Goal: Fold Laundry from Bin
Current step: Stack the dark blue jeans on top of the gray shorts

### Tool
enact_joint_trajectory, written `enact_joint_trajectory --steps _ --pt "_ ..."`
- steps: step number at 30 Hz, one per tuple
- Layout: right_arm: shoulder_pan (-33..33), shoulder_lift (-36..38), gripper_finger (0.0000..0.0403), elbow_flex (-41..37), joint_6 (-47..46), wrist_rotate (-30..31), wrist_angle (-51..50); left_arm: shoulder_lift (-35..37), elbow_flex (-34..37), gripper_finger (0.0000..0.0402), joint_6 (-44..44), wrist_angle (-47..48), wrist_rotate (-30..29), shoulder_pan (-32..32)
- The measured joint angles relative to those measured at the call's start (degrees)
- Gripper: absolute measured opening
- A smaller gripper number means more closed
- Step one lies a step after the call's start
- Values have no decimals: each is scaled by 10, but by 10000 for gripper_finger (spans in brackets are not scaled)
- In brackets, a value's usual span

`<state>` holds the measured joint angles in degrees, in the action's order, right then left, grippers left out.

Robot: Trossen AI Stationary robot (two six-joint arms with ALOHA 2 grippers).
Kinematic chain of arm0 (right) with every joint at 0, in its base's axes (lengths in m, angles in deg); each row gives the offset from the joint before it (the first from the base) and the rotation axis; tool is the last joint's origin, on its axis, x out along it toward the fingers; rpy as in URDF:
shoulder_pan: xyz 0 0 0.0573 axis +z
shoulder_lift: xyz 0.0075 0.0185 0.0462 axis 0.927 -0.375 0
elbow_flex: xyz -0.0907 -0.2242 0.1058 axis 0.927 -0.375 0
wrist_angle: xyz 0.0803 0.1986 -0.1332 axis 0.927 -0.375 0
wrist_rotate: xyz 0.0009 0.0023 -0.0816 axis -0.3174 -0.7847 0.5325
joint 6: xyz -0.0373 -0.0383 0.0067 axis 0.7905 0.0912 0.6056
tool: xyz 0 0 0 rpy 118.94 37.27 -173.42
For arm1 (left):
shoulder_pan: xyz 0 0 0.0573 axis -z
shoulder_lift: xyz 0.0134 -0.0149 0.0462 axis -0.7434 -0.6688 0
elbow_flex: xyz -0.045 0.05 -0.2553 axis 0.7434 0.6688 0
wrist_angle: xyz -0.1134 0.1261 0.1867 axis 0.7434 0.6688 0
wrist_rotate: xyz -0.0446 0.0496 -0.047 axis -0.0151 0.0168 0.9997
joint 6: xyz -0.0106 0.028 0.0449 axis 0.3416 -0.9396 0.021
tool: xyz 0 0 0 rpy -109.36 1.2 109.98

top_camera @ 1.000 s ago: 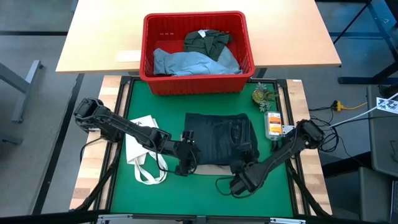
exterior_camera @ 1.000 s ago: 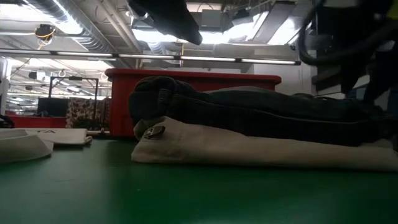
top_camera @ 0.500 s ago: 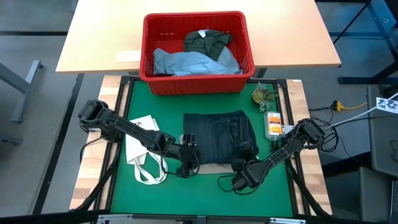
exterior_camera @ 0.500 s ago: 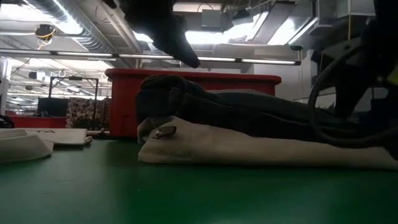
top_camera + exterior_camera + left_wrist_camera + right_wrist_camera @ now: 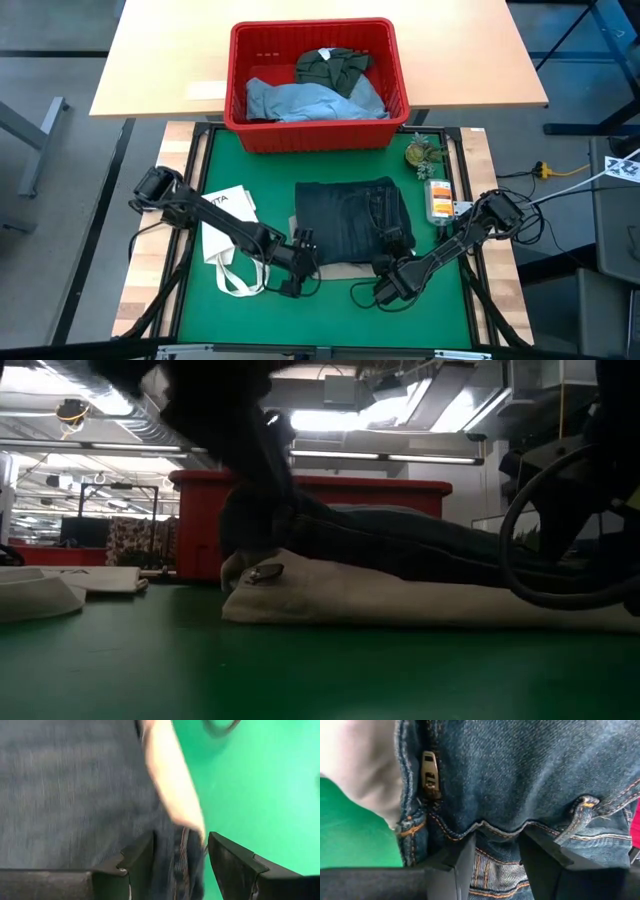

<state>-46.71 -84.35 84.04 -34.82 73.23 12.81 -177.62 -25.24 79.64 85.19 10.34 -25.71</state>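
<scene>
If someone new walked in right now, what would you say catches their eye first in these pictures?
Probably the red bin at the table's far edge, with light blue and olive laundry inside. Next, the folded dark jeans stacked on beige trousers mid-mat, with the left gripper and right gripper at the near corners, fingers around denim.

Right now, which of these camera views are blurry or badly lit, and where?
Left wrist view: the dark jeans and beige trousers are smeared with blur. Low view: ceiling lights glare, leaving the left arm a dark, blurred silhouette. Right wrist view: sharp; the zipper and stitching are crisp. High view: evenly lit, red bin clear.
</scene>
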Motion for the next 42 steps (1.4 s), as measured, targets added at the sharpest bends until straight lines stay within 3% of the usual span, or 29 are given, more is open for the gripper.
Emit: enact_joint_trajectory --steps 5,8,16,27,42 --pt "1 0 154 0 0 -2 1 -30 0 182 2 9 -48 3" --pt "1 -1 154 0 -3 -4 0 -38 0 162 -2 11 -53 1" --pt "1 -1 138 0 -5 -8 -4 -7 1 18 -11 17 -53 0" --pt "1 -2 60 0 -12 0 -27 49 1 13 -4 -7 -56 0" --pt "1 -2 49 1 -24 2 -22 46 -40 15 13 -34 54 16"
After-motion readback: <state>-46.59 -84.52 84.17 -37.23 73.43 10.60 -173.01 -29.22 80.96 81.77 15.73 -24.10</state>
